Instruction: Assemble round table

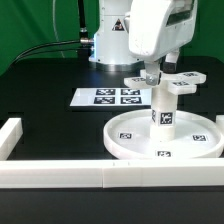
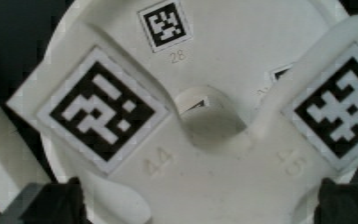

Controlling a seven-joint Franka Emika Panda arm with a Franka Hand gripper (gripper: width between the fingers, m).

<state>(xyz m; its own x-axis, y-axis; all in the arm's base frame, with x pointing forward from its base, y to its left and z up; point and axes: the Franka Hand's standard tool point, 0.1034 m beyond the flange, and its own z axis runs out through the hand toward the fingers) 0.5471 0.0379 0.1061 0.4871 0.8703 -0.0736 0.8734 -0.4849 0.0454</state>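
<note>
My arm [image 1: 150, 30] is glossy white, with smooth rounded shells and darker grey seams at the joints. Its base column [image 1: 108, 40] stands at the desk's far edge, wearing a small triangular warning sticker, and black cables [image 1: 50, 50] trail off from it. On the wrist view the only parts of my arm I see are the end effector's dark, blocky fingertips [image 2: 60, 200], blurred and close.

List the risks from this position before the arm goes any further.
1. The cross-shaped piece sits high on the upright cylinder; a sideways nudge could tip the cylinder off the disc.
2. The wrist view shows mostly the cross's tagged arms, so misalignment with the cylinder top would go unseen.
3. Whether the gripper holds the cross cannot be told.
</note>
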